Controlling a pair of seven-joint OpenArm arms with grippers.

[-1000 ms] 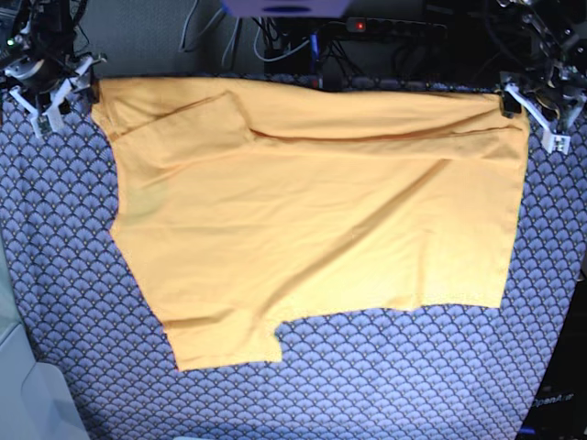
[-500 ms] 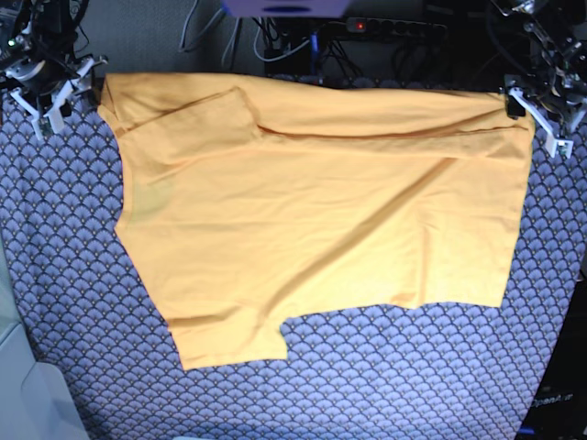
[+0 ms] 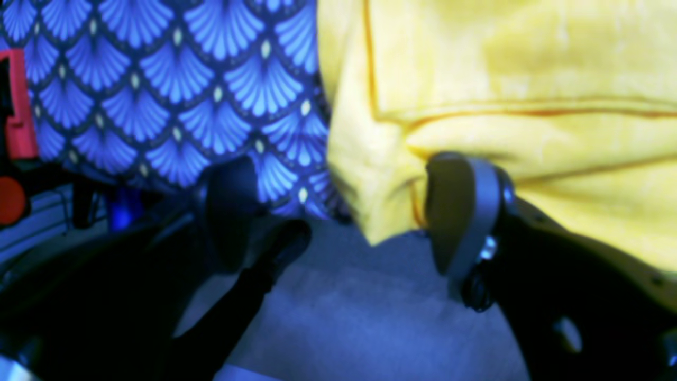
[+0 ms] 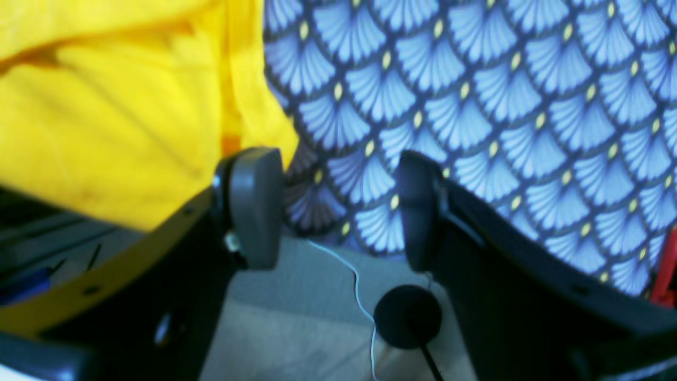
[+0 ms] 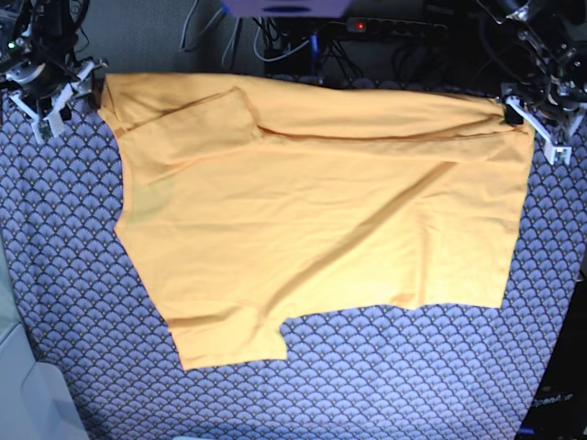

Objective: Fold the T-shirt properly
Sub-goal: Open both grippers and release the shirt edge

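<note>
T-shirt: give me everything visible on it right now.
The T-shirt is plain yellow-orange, thin soft fabric, no print. It lies spread on the scale-patterned cloth, far edge folded over, one sleeve tucked onto the body, another poking out at the near edge, diagonal creases across. Both open grippers sit at its far corners; no pinch shows.

The plain yellow-orange short-sleeved cotton T-shirt is lying spread out sideways, mostly flat. One sleeve sticks out along the near edge at lower left, the other is folded over onto the body near the far-left corner. A long diagonal crease runs across the middle, plus a fold ridge along the far edge. Thin, soft fabric, no print.
</note>
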